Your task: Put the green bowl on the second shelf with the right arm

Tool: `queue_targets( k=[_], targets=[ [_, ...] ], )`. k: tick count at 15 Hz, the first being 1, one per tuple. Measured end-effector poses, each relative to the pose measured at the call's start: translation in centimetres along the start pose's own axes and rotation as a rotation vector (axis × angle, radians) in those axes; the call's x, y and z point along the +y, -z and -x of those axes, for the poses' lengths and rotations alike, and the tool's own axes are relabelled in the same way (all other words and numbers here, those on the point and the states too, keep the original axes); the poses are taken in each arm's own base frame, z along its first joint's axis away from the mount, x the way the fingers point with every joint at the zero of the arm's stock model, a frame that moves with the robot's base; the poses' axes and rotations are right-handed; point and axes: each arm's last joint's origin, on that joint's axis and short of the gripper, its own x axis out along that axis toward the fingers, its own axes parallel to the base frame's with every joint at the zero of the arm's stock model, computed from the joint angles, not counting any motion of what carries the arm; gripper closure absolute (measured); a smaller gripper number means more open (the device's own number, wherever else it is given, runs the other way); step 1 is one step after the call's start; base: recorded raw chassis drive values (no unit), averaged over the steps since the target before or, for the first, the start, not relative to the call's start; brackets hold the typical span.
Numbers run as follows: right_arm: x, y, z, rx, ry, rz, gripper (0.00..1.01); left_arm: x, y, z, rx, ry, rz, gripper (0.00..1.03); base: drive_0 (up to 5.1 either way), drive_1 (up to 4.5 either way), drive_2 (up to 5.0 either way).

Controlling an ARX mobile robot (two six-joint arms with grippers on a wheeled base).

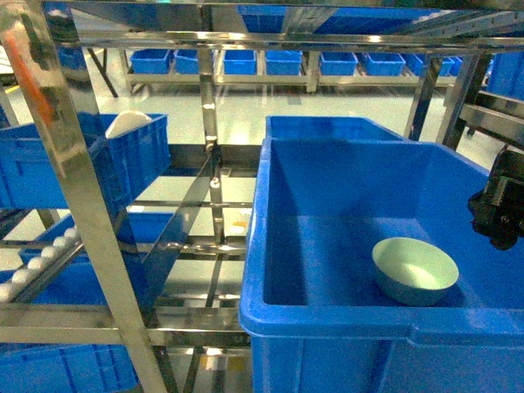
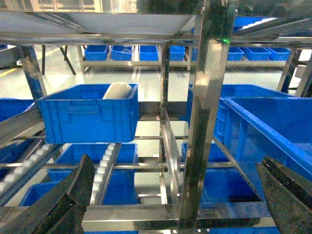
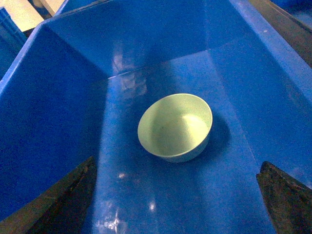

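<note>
Looking through the head view first: the green bowl [image 1: 415, 271] sits upright on the floor of the big blue bin [image 1: 327, 319] at lower right, nothing gripping it, so by my read it has already been set down in the bin on the second shelf [image 1: 196, 246] and let go. The right gripper [image 1: 499, 214] pokes in at the right edge, just a black block; whether its fingers are apart can't be told from here.

Over to the left wrist view: the left gripper [image 2: 178, 204] shows two dark fingers [image 2: 68, 204] spread wide at the bottom corners, pinching nothing, steel rack upright [image 2: 204, 122] ahead. A white domed object [image 2: 118, 90] peeks from a blue crate; what it is, unclear.

Right wrist view now: bowl dead centre, fingers splayed at both lower corners, bases cut off.
</note>
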Motion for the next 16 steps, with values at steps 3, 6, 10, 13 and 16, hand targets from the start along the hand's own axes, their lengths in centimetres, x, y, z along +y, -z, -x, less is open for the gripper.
queue_targets(
  k=[3,6,10,13,16],
  targets=[
    [0.0,0.0,0.0,-0.002,0.000,0.000,0.03,0.0,0.0,0.0,0.000,0.000,0.000,0.05,0.0,0.00,0.0],
    [1.4,-0.7,5.3,-0.140,0.023,0.006,0.03,0.0,0.0,0.0,0.001,0.000,0.000,0.05,0.0,0.00,0.0],
    [0.9,1.0,15.8,-0.185,0.067,-0.045,0.03,0.0,0.0,0.0,0.000,0.000,0.000,0.05,0.0,0.00,0.0],
    [0.3,1.4,15.6,-0.306,-0.017,-0.045,0.11,0.0,0.0,0.0,0.000,0.001,0.000,0.05,0.0,0.00,0.0],
    [-2.2,2.6,16.2,-0.539,-0.091,0.218,0.51,0.0,0.0,0.0,0.000,0.000,0.000,0.05,0.0,0.00,0.0]
  ],
)
